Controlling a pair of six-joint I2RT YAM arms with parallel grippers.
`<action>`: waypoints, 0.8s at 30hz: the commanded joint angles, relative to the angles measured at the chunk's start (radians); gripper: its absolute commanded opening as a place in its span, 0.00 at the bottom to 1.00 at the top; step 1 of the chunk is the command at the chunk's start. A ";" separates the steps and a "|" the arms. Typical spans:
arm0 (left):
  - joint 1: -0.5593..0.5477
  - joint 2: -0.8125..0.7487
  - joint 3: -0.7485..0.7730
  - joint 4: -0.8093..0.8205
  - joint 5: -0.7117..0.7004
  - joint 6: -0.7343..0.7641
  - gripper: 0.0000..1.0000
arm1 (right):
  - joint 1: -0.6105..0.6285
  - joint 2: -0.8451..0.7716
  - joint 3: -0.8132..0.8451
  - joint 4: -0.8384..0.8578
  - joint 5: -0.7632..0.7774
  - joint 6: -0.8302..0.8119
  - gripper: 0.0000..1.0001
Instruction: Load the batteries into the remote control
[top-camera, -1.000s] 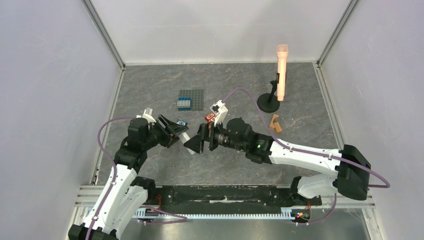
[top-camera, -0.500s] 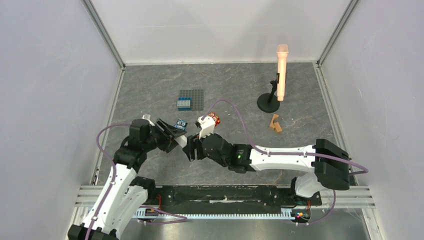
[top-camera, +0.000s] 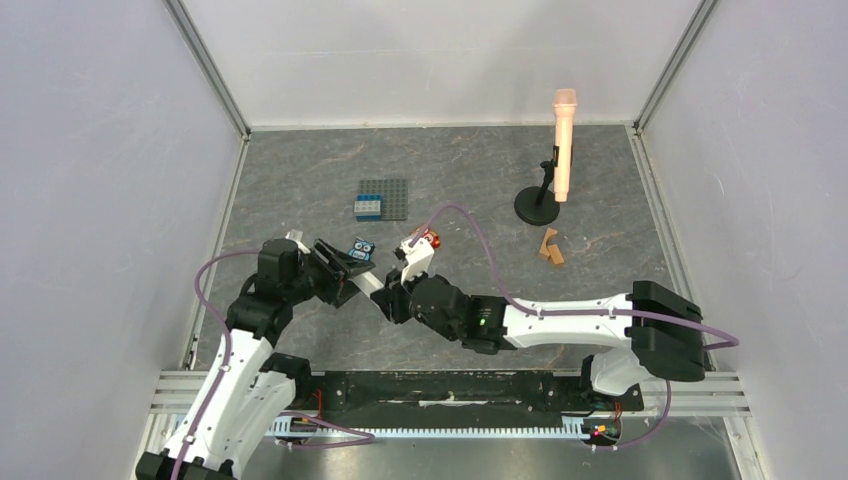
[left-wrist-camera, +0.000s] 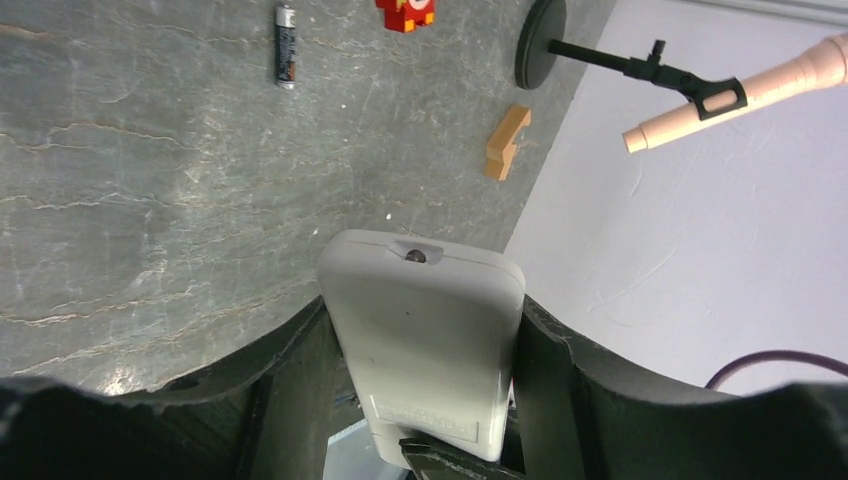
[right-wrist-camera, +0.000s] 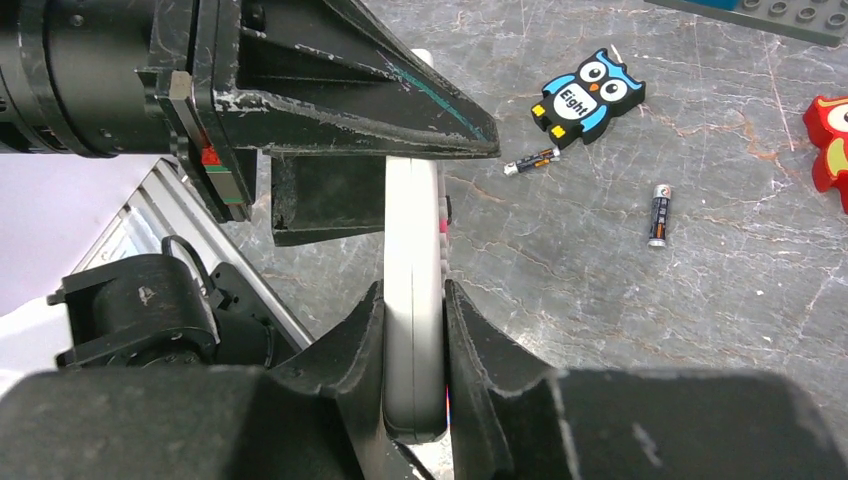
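Remote control (right-wrist-camera: 413, 250) sits clamped in both left gripper (left-wrist-camera: 422, 312) and right gripper (right-wrist-camera: 413, 325), toward the tabletop's left edge; batteries (right-wrist-camera: 658, 214) lie loose nearby.

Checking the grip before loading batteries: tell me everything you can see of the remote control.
The remote control is a slim white plastic slab with rounded corners, a small dark dot at one end and faint lettering on its plain face; small buttons protrude from the other face. It is held off the table, clamped in the jaws of both the left gripper and the right gripper.
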 joint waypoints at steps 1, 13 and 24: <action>-0.002 -0.033 0.041 0.123 0.129 0.118 0.62 | -0.014 -0.088 0.006 0.021 -0.019 0.087 0.17; -0.002 -0.182 -0.012 0.501 0.195 0.107 0.82 | -0.174 -0.245 -0.070 0.093 -0.317 0.467 0.17; -0.002 -0.143 -0.042 0.620 0.223 0.046 0.77 | -0.218 -0.213 -0.129 0.337 -0.490 0.688 0.18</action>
